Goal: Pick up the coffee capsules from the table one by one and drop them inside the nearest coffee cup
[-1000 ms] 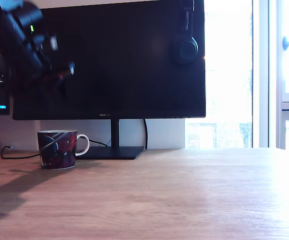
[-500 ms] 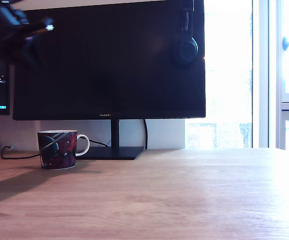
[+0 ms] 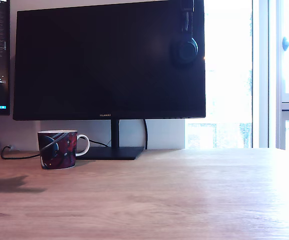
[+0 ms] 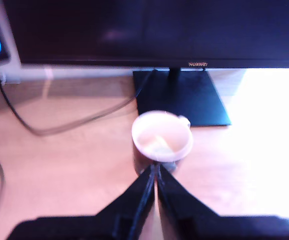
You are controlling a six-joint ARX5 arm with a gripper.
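The mug (image 3: 57, 149) is sitting on the wooden worktop (image 3: 174, 200) toward the exterior view's left, just in front of the big dark monitor (image 3: 109, 60) and beside its flat stand (image 3: 111, 152), white handle pointing right in that view. Seen from the wrist, the end effector (image 4: 155, 175) is hanging short of the mug (image 4: 162, 137) with its two dark fingers (image 4: 141, 192) pressed together at the tips, gripping nothing. Something pale is lying inside the cup, too blurred to name. A black cable (image 3: 19, 155) is trailing across the worktop behind the mug.
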